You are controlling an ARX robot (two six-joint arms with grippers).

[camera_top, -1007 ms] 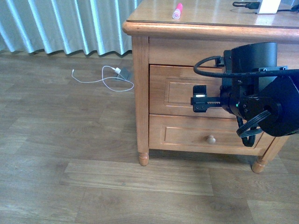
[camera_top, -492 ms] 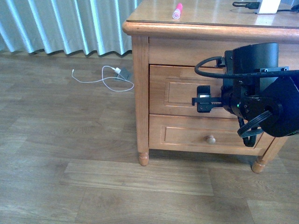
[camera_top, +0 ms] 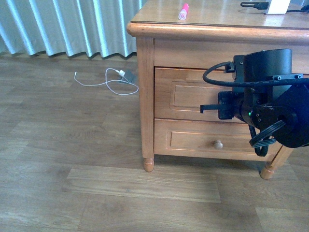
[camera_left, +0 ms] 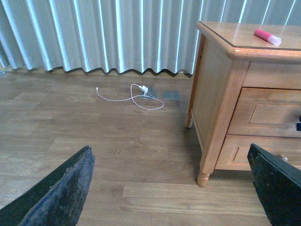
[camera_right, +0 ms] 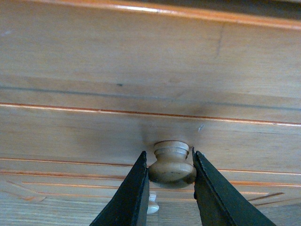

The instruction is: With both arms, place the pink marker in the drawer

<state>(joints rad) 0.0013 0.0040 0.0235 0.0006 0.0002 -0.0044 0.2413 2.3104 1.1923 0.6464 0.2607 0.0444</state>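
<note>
Pink marker (camera_top: 183, 11) lies on the top of the wooden cabinet (camera_top: 145, 96), near its front edge toward the left corner, cap end facing the front; nothing touches it. From the left wrist view you get the same marker (camera_left: 267, 36) on the tabletop, well apart from both arms. Your right gripper (camera_right: 168, 155) is clamped on the round pale knob (camera_right: 171, 165) of the drawer (camera_right: 141, 127): one black finger (camera_right: 134, 193) presses each side of the knob, tips close to the drawer front. In the front view the right arm (camera_top: 268, 108) sits in front of the upper drawer (camera_top: 186, 94), covering its right half and the knob, gripper (camera_top: 208, 107) pointing at the panel. The drawer front looks flush with the cabinet, no gap visible. Lower drawer (camera_top: 193, 140) below it is closed, its own knob (camera_top: 218, 144) free. Your left gripper (camera_left: 169, 150) is spread wide and grips nothing, hanging over the wood floor (camera_left: 117, 155) to the left of the cabinet, away from the drawer. A white cable (camera_top: 108, 79) lies coiled on the floor by the pale curtain (camera_top: 63, 24). On the far right of the cabinet top, a white block (camera_top: 278, 6) and a black cable (camera_top: 253, 5) are cut off by the frame edge.
</note>
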